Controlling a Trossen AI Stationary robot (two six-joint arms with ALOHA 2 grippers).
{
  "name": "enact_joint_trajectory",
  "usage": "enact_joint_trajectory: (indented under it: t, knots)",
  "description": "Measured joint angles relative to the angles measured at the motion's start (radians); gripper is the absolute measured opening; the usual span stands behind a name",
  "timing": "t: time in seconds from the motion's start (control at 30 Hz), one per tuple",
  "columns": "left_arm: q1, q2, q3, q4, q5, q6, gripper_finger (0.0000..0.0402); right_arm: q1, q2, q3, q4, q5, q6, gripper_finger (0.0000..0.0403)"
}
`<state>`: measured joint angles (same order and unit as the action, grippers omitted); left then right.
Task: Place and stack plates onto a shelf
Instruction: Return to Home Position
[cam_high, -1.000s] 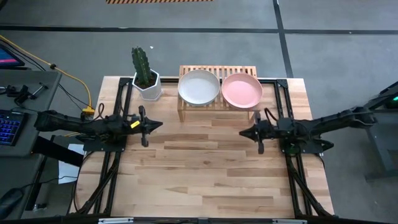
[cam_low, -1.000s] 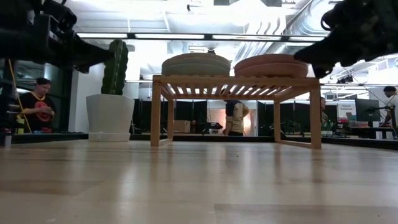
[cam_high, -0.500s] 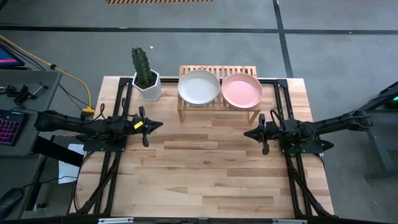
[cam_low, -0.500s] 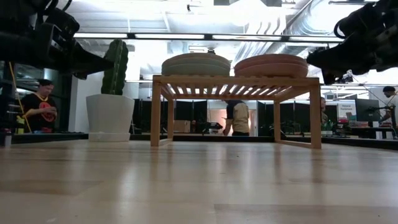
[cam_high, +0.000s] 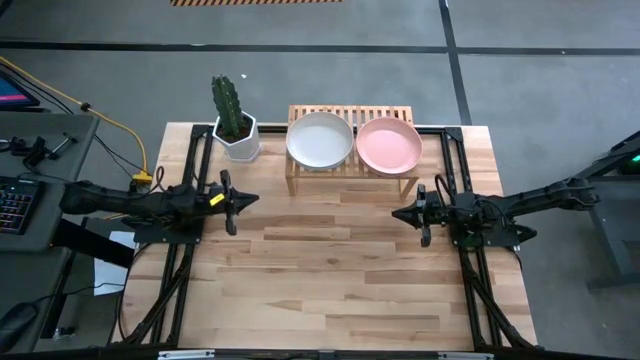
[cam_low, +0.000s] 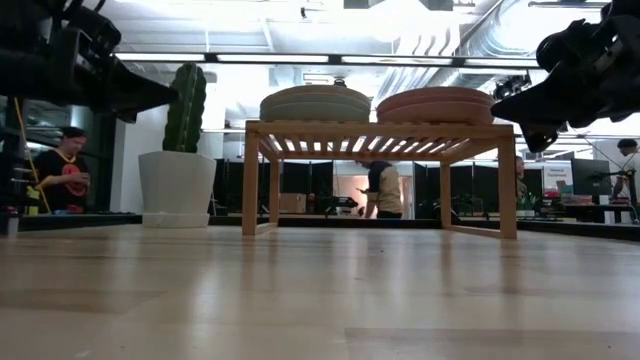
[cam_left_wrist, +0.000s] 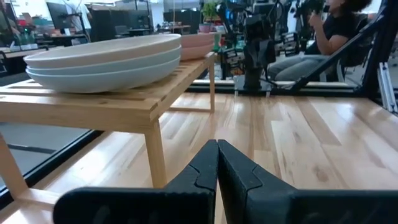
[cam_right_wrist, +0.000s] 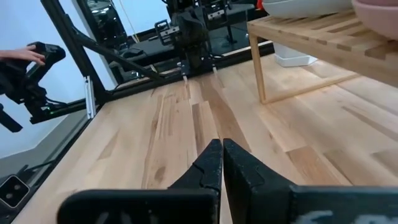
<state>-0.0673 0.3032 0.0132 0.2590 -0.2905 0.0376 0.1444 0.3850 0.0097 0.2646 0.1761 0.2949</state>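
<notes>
Back-centre of the table (cam_high: 330, 280): shelf (cam_high: 350, 110) holds all the plates I can see, in two stacks side by side. Shelf is light wood with a slatted top and square legs, about two plates wide.

On its left half, the left stack (cam_left_wrist: 106, 59) is three deep in the left wrist view. A beige plate (cam_high: 320, 139) is on top with two paler ones under it, rims nested and level. The pink stack (cam_low: 435, 104) sits just beside it on the right half; I can't tell its layer count for sure. All plates are round, shallow and matte.

Over the table's left side, the left gripper (cam_high: 245, 199) hovers in front of the white hexagonal pot (cam_high: 240, 140) with the ribbed green cactus (cam_high: 228, 105). It points inward. Its fingers (cam_left_wrist: 202, 174) are pressed flush tip to tip, nothing between them.

On the right side the right gripper (cam_high: 402, 212) mirrors it, in front of the shelf's right end and apart from it. Its fingers (cam_right_wrist: 239, 168) are also closed flush, holding nothing.

Tabletop is pale butcher-block planks with visible grain.

Writing: a seated person (cam_low: 62, 170) beyond the table wears a black shirt with a red print, too small for me to read. An orange-black hazard stripe (cam_high: 255, 2) runs on the floor past the table. In the right wrist view a hand (cam_right_wrist: 18, 53) grips a dark handle (cam_right_wrist: 40, 56) off-table.
</notes>
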Motion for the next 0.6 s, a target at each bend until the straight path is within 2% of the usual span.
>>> enact_joint_trajectory:
  t: [0.23, 0.3, 0.43, 0.6]
  knots:
    - [0.0, -0.18, 0.0, -0.204, 0.0, 0.0, 0.0001, 0.0, -0.01, 0.0, -0.004, 0.0, -0.007, 0.0]
    - [-0.001, -0.221, 0.0, -0.2, 0.005, 0.0, 0.0001, 0.0, -0.041, 0.0, -0.022, 0.0, -0.007, 0.0]
    - [-0.002, -0.303, 0.0, -0.209, 0.017, 0.0, 0.0001, 0.0, -0.161, 0.0, -0.097, 0.001, -0.007, 0.0]
    - [-0.011, -0.299, 0.0, -0.212, 0.018, 0.0, 0.0001, 0.0, -0.375, -0.001, -0.216, 0.001, -0.007, 0.0]
